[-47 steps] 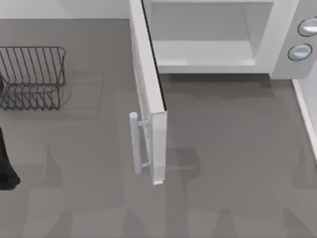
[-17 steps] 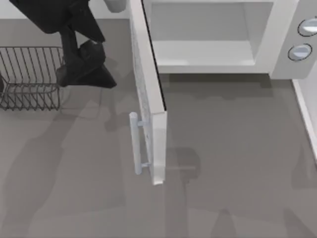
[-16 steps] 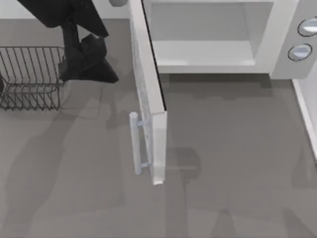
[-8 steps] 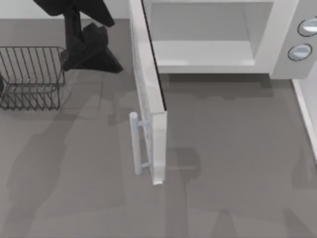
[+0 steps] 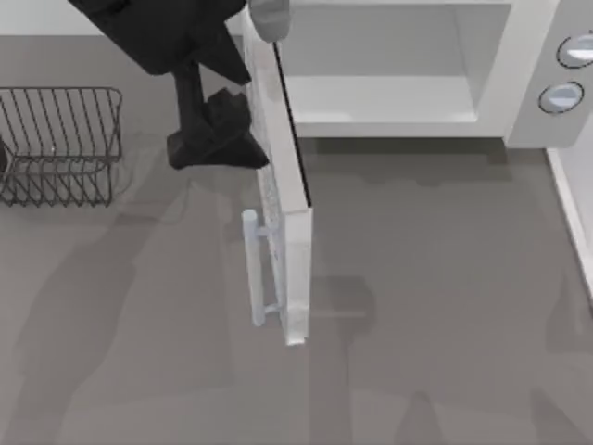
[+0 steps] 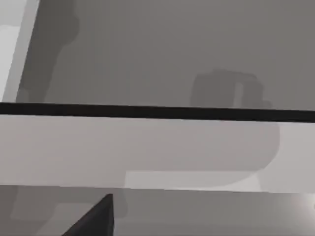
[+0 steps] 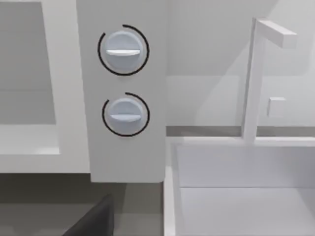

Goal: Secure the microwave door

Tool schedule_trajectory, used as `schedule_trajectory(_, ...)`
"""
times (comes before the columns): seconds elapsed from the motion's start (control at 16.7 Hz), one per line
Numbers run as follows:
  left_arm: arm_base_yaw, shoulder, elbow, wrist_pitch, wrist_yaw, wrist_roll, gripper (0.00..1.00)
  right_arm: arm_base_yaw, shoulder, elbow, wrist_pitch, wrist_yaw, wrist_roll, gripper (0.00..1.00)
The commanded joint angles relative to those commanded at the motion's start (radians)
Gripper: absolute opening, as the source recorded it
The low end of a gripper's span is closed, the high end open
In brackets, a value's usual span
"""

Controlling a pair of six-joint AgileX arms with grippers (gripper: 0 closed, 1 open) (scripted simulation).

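Note:
The microwave point(image 5: 519, 65) stands at the back of the table with its pale cavity point(image 5: 380, 83) exposed. The microwave door point(image 5: 278, 167) is swung wide open and stands edge-on, pointing toward the front, its pale bar handle point(image 5: 251, 269) on the left face. My left gripper point(image 5: 218, 144) hovers just left of the door's outer face, near the hinge end and behind the handle. The left wrist view looks close onto the door panel point(image 6: 147, 152) and its dark edge strip. My right gripper point(image 7: 93, 223) faces the two round knobs point(image 7: 123, 51) on the microwave panel.
A dark wire rack point(image 5: 57, 144) sits at the left of the table, left of my left arm. In the right wrist view, a white basin point(image 7: 241, 187) with a white tap point(image 7: 256, 73) stands beside the microwave. Bare grey tabletop point(image 5: 435, 306) lies in front of the microwave.
My left arm has swung in from the left, passed the wire rack and moved right and forward, right beside the door's outer face. The door stands as before.

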Motion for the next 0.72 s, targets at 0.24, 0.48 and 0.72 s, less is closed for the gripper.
schedule_trajectory(0.24, -0.036, -0.002, -0.112, 0.122, -0.011, -0.037, 1.0, 0.0, 0.0, 0.0, 0.0, 0.0, 0.0, 1.0)
schedule_trajectory(0.48, -0.038, -0.001, -0.116, 0.127, -0.012, -0.038, 1.0, 0.0, 0.0, 0.0, 0.0, 0.0, 0.0, 1.0)
schedule_trajectory(0.72, -0.038, -0.001, -0.116, 0.127, -0.012, -0.038, 0.7, 0.0, 0.0, 0.0, 0.0, 0.0, 0.0, 1.0)
